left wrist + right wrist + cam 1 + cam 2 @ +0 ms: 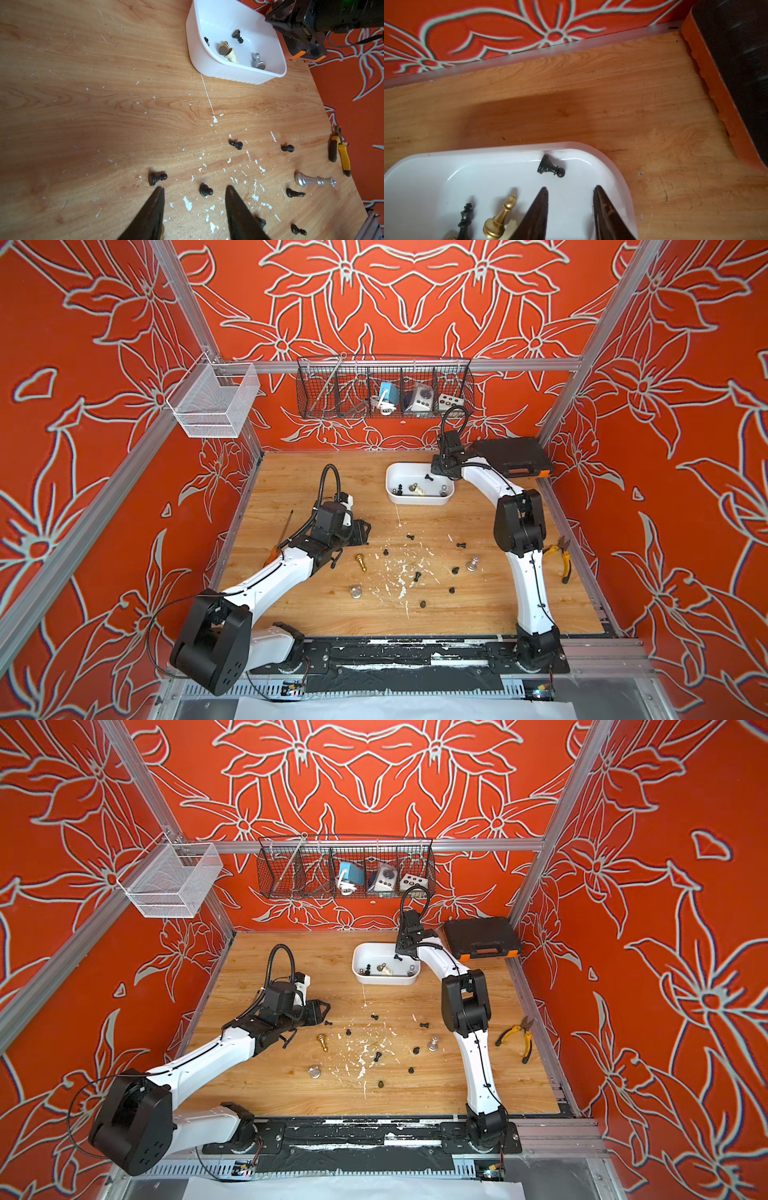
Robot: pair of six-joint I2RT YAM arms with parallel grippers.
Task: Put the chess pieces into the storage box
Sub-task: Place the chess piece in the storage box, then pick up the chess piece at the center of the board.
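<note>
storage box (488, 150): glossy plastic | table (83, 104): scuffed wood | silver piece (311, 180): perhaps metal

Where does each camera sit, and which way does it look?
Top views: side by side, high behind the left arm and right arm, looking down on both and the table.
Left wrist: on the left arm, looking past its open left gripper across scattered chess pieces toward the white box.
Right wrist: on the right arm, looking past the right gripper into the box, at a black pawn.
Shared: every view shows the box.
</note>
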